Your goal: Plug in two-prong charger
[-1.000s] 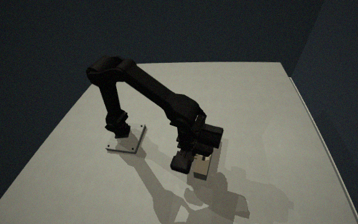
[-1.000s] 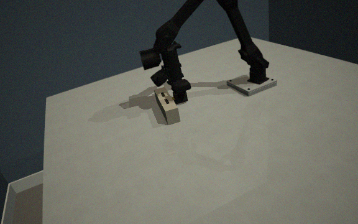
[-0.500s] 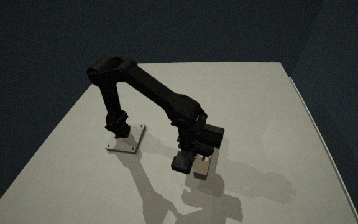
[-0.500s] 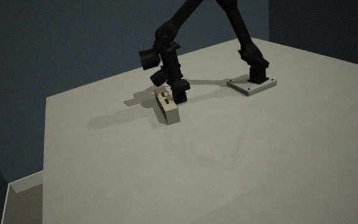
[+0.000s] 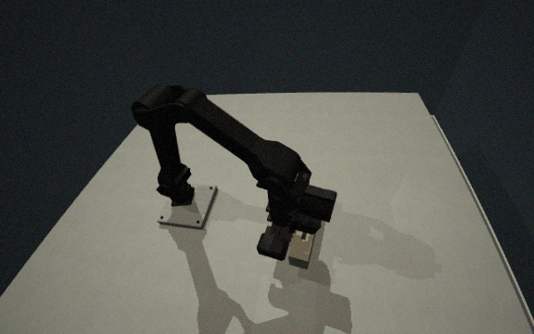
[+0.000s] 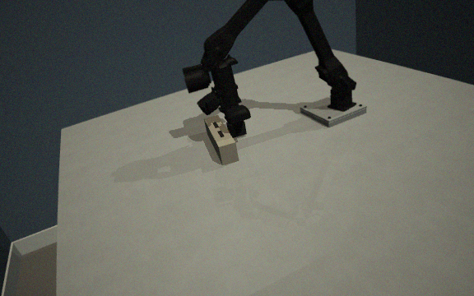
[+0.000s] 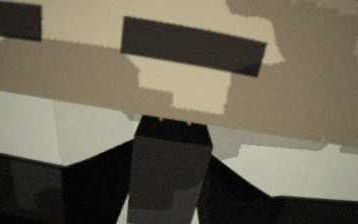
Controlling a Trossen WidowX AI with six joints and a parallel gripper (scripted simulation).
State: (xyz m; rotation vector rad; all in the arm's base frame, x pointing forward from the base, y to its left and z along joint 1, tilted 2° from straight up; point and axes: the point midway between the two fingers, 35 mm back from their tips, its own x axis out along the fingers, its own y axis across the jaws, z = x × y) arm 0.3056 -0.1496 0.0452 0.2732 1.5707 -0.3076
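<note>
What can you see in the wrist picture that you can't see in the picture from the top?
Only the wrist view shows the dark charger up close, with two tiny yellow prong tips just showing at the face of the power strip, and a dark slot above.

Only the top view shows the whole arm, its base plate, and the edges of the table.

Both show the beige power strip and the gripper, which is shut on the charger right at the strip.

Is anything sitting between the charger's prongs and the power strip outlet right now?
Nothing visible does. The gripper is shut on the charger, and only the yellow prong tips show, right at the face of the power strip. Whether they sit in the slots, the wrist view cannot show.
</note>
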